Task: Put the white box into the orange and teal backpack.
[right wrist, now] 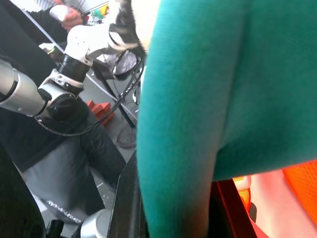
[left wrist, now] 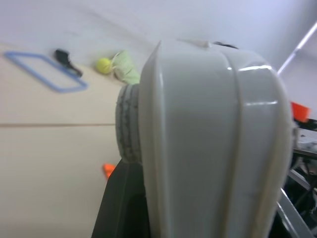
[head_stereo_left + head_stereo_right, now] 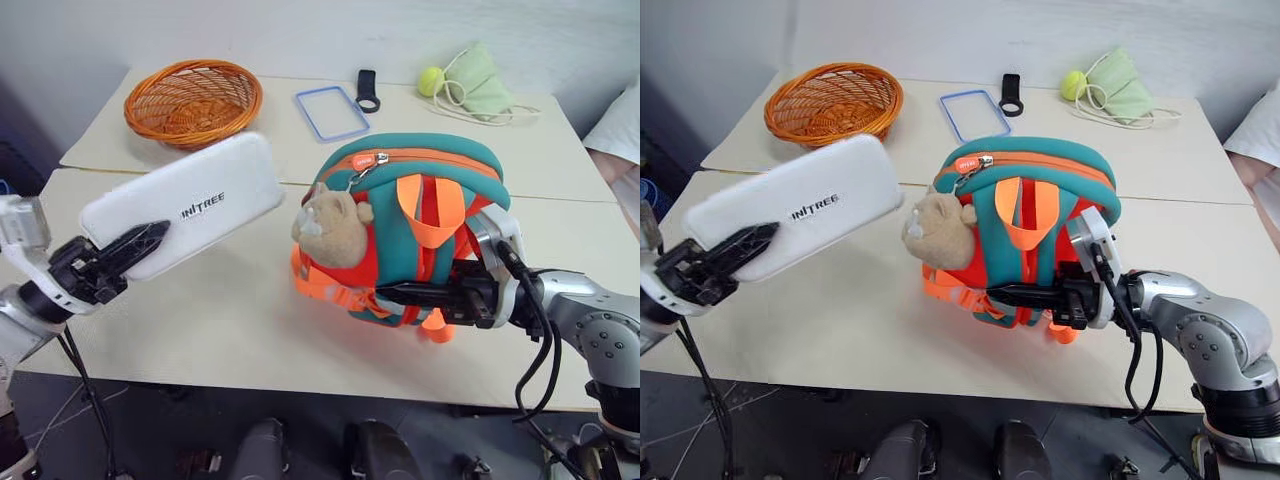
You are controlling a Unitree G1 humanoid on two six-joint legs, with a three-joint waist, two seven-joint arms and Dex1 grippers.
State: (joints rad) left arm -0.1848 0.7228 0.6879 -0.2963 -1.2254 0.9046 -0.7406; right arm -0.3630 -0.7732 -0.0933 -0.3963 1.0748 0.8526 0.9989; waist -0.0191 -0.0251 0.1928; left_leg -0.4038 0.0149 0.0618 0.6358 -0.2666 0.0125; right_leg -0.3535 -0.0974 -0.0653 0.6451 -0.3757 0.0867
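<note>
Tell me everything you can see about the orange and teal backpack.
The backpack is small and rounded, of soft teal fabric with orange trim, orange straps and an orange zipper along its top. The zipper looks shut. A beige plush bear hangs on its front. The backpack stands upright on the pale table, near the front edge. The right gripper is shut on its teal fabric.

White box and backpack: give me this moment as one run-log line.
white box: held off table in left pincer | backpack: upright, zipper closed, gripped low by right pincer | box not in backpack yet
</note>
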